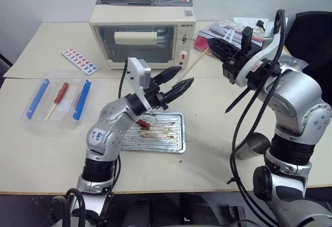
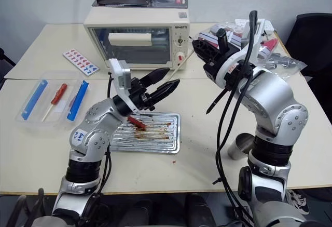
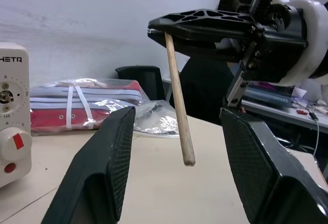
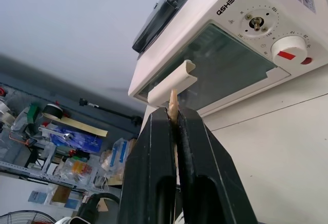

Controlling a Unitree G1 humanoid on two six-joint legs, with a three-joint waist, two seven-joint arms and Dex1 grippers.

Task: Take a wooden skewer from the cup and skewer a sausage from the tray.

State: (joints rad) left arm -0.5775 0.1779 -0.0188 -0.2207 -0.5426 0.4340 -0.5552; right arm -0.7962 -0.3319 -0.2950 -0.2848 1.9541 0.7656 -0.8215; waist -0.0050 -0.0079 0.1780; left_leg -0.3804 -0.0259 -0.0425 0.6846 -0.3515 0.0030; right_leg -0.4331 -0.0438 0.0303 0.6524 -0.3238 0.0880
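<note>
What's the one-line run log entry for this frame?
right claw: shut on wooden skewer | left claw: open, either side of skewer, not gripping | sausage: on tray | cup: on table

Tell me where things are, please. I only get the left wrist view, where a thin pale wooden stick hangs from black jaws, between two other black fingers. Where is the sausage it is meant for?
Observer: The short dark red sausage lies near the left end of the flat ribbed silver metal tray, on the table in front of the robot.
Operator: And the cup the stick came from?
Observer: The small dull-silver metal cup sits on the table to the right of the tray, beside the robot's right arm.
Operator: Anything else out there?
Observer: A clear plastic box with blue sides on the table's left holds what looks like another red piece on a pale stick.
</note>
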